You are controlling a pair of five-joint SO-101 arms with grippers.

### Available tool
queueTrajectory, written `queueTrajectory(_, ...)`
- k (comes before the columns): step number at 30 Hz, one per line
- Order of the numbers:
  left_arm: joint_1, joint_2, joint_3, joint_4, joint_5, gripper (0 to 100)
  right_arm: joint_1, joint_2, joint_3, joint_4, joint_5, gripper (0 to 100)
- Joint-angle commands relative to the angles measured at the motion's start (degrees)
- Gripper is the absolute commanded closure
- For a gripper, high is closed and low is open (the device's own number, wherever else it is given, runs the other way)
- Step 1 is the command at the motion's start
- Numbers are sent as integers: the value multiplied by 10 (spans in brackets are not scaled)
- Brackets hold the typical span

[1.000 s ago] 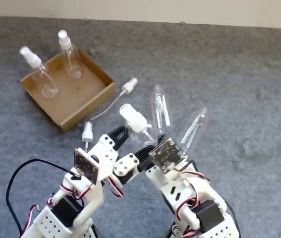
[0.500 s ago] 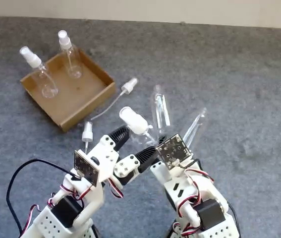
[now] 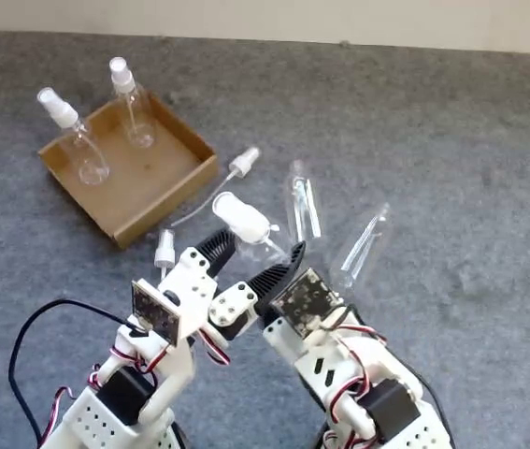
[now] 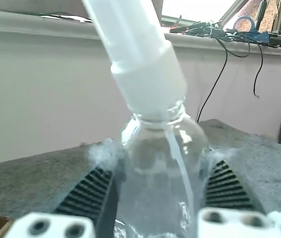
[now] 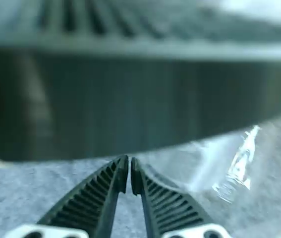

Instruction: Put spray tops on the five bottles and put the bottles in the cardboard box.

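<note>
Left claw: closed on a clear bottle, one ribbed finger pressed to each side of its shoulder
Held bottle: lifted off the carpet and tilted, with its neck pointing away from the arm towards the box; it is in front of the two arms and well short of the box
Spray top: white, seated on the neck of the held bottle (whether it is screwed fully down cannot be told)
Right claw: fingers together with only a sliver of a gap at the tips, gripping nothing; it sits low, close beside the left claw's finger
Cardboard box: shallow, on the carpet off to the left arm's side
Capped bottles: two stand upright in the box, one near its far corner, one by its outer wall
Bare bottles: two lie on the carpet beyond the right arm, one nearer the box, the other farther out
Loose tops: one with its tube just off the box's near corner, another just beside the left arm
</note>
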State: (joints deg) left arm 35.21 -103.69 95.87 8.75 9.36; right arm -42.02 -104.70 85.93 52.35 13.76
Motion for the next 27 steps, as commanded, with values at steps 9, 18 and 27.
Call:
queueTrajectory(9, 7, -5, 12, -42, -1, 938, -20, -8, -133, -15, 4, 988)
queueTrajectory(18, 30, -5, 12, -41, -1, 938, -19, -8, -145, -15, 4, 988)
queueTrajectory(27, 31, -5, 12, -40, -1, 938, -15, -8, -139, -15, 4, 988)
